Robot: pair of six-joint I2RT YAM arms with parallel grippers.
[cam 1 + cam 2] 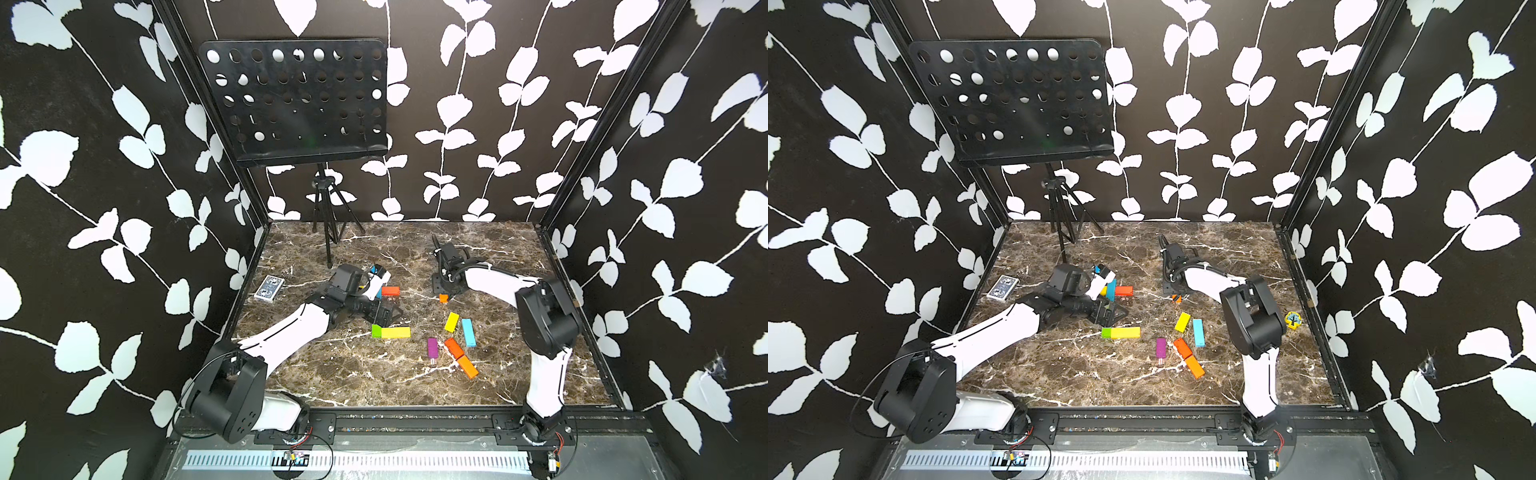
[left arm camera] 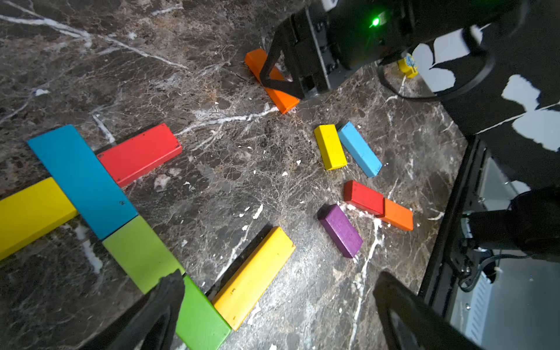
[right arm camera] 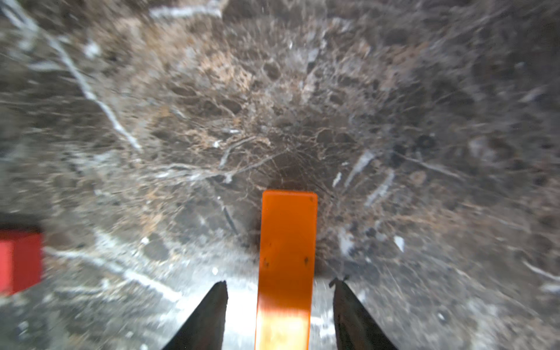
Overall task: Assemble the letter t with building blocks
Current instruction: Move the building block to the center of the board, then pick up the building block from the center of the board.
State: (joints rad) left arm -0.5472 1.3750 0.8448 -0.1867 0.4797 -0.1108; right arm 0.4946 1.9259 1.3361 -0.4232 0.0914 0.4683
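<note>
Orange block (image 3: 286, 257) flat on desk (image 3: 303, 91), lying between right fingers (image 3: 212, 312), gap either side, not gripped. Looks light, rigid, glossy, likely slippery; best pinched across long narrow sides at mid-length. Left fingers (image 2: 168, 291) spread wide above lime green block (image 2: 142, 251), which abuts cyan block (image 2: 81, 181) of part-built cross. Purple block (image 2: 341, 230) and others lie loose nearby.

Building blocks (image 1: 451, 322) flat on the table (image 1: 374, 386).
Cyan bar (image 2: 81, 178) and lime bar (image 2: 139, 251) touch end to end; others lie nearer the right edge.
</note>
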